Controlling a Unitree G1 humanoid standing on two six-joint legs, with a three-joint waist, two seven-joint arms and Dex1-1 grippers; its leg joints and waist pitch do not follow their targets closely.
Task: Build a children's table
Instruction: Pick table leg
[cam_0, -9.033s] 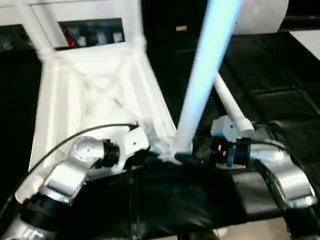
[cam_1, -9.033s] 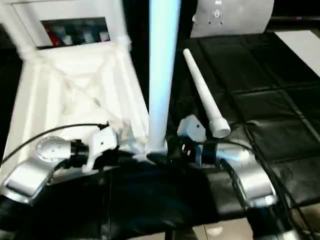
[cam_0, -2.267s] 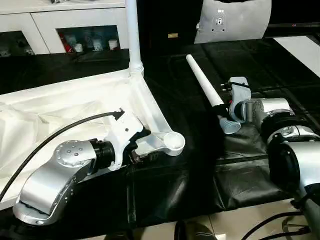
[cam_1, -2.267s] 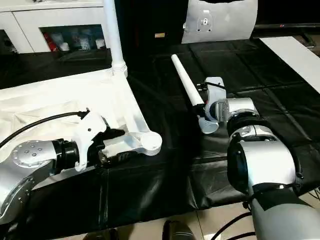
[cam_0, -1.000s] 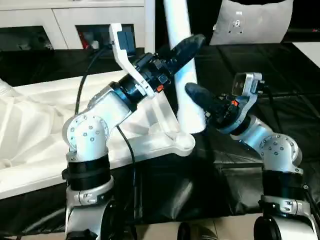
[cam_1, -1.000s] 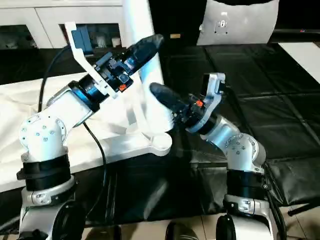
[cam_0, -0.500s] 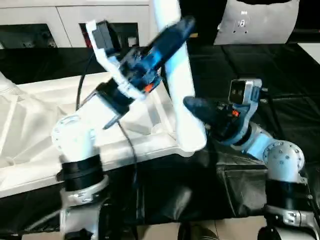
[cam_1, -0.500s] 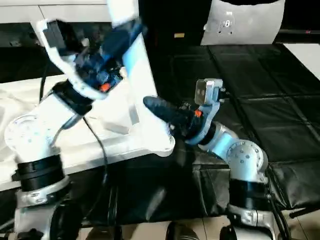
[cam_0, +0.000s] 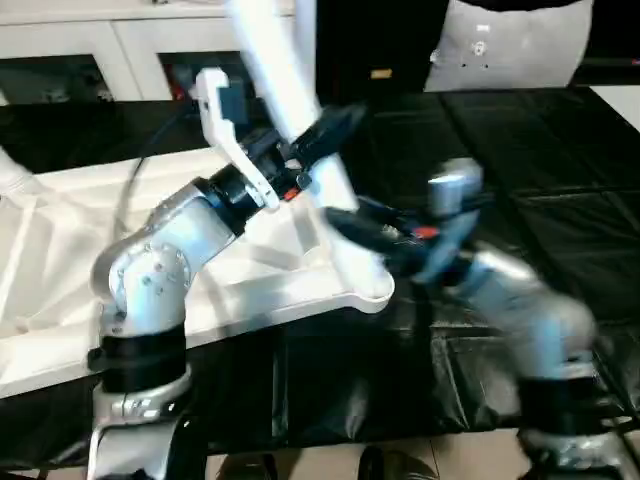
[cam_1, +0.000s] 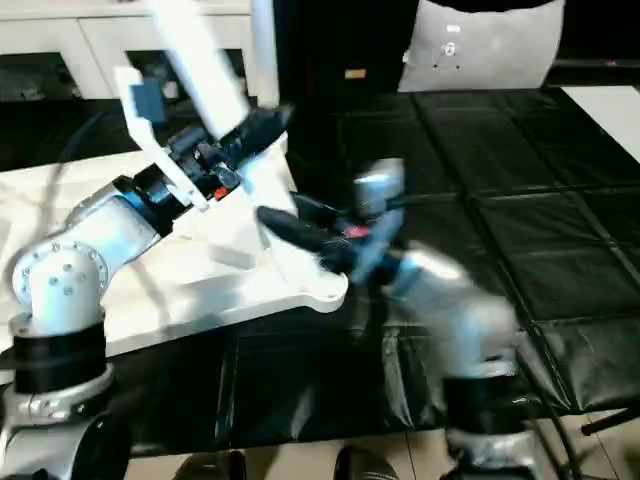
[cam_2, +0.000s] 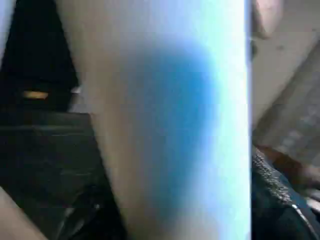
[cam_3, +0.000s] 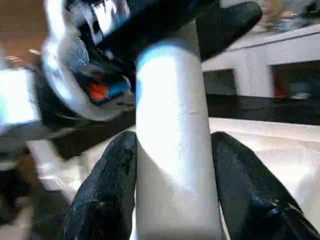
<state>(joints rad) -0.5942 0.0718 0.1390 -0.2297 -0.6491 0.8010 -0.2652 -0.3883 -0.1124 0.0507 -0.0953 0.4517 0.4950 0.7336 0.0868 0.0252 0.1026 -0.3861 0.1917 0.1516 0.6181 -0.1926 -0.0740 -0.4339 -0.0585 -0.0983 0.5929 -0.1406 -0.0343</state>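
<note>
The children's table top (cam_0: 60, 240) lies upside down on the left, white, with a round corner socket (cam_0: 378, 290) nearest me. A white table leg (cam_0: 270, 60) slants from the upper left down toward that socket. My left gripper (cam_0: 318, 150) is raised, its black fingers closing around the leg's middle; the leg (cam_2: 170, 125) is very close in the left wrist view. Lower down, my right gripper (cam_0: 365, 225) is shut on the same leg (cam_3: 172, 140), one black finger (cam_3: 107, 185) pressing each side. Another leg (cam_1: 262, 50) stands upright in the far corner.
Black mats (cam_0: 560, 130) cover the work table to the right of the table top. White cabinets (cam_0: 100, 40) run along the back, and a pale grey cushion-like object (cam_0: 510, 50) stands at the back right.
The leg's upper end has swung to the left. My left gripper's fingers are closing in around it. My right arm is moving and has shifted left, still holding the leg.
</note>
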